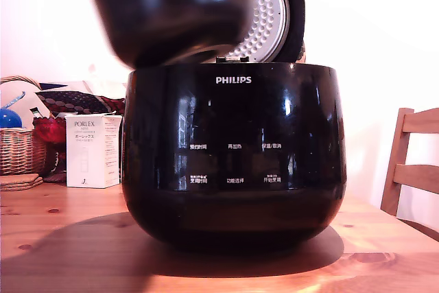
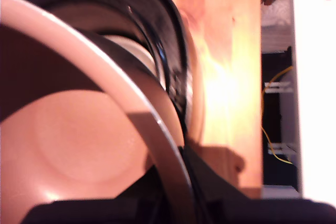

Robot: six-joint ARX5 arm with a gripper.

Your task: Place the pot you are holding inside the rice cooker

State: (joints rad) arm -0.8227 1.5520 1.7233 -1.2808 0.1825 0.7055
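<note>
Your pincer (image 2: 173, 203) grips the pot (image 1: 168, 12) by its rim, tilted above the rice cooker (image 1: 233, 156). Next, level it, center it rightward in the exterior view, then lower.

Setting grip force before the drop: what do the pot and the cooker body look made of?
The pot: looks like dark metal outside, with sheen highlights; its inside is a smooth coppery coating in the wrist view.
The rice cooker: glossy black shell mirroring the room, probably plastic, possibly lacquered metal.
Its lid plate: dimpled silver metal.
</note>
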